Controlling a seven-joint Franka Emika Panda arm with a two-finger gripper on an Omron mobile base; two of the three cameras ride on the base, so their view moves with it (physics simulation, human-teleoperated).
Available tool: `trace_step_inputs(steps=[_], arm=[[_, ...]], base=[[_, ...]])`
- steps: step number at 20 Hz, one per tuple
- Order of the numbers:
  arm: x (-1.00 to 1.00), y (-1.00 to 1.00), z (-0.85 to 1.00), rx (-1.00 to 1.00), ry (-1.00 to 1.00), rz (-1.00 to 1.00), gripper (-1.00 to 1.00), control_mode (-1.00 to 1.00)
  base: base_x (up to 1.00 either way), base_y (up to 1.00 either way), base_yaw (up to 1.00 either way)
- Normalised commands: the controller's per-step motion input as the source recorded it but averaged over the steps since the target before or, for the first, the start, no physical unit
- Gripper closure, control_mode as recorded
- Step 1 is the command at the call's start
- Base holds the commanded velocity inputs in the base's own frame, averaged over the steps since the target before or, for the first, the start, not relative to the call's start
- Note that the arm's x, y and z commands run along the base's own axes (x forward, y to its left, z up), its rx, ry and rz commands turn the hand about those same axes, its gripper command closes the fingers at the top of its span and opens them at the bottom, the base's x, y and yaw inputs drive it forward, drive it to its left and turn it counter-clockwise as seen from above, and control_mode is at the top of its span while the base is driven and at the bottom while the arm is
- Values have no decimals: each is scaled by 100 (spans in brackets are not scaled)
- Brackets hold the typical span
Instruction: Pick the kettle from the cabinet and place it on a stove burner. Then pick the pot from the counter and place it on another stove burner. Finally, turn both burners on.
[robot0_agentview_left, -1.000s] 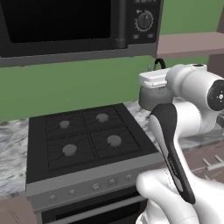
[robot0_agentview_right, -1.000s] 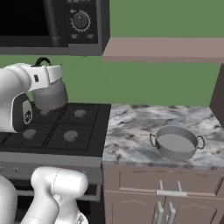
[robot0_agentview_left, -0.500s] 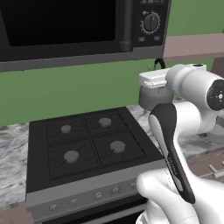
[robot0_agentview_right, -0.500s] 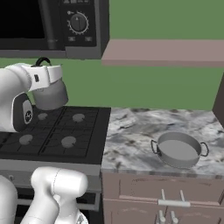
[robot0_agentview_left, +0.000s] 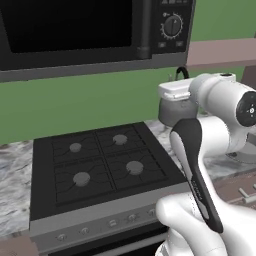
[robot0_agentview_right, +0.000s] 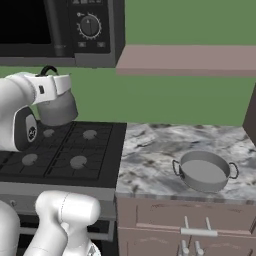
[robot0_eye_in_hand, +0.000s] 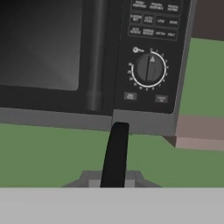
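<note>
The grey kettle hangs in the air by the stove's right rear corner, held by its black arched handle in my shut gripper. From the right base view the kettle sits over the rear burners under my gripper. The pot stands on the marbled counter, to the right of the black cooktop. The mauve cabinet shelf runs along the wall above the counter.
A black microwave with a round dial hangs above the stove, close over the kettle's handle. Grey knobs line the stove front. A dark side panel closes the counter on the right.
The whole picture has shifted a little, so the camera has moved. The kettle stays held in the shut gripper at the same spot relative to the arm.
</note>
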Motion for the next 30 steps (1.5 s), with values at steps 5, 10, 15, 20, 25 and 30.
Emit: trace_step_inputs(steps=[5,10,15,20,25,30], arm=[[10,0,-17,0,0,6,100,-100],[9,0,-20,2,0,13,100,-100],[3,0,-19,2,0,13,100,-100],[0,0,-19,0,0,13,100,-100],[0,5,-18,0,0,14,100,-100],[0,11,-17,0,0,11,100,-100]], base=[[0,0,0],[0,0,0],[0,0,0],[0,0,0],[0,0,0],[0,0,0]])
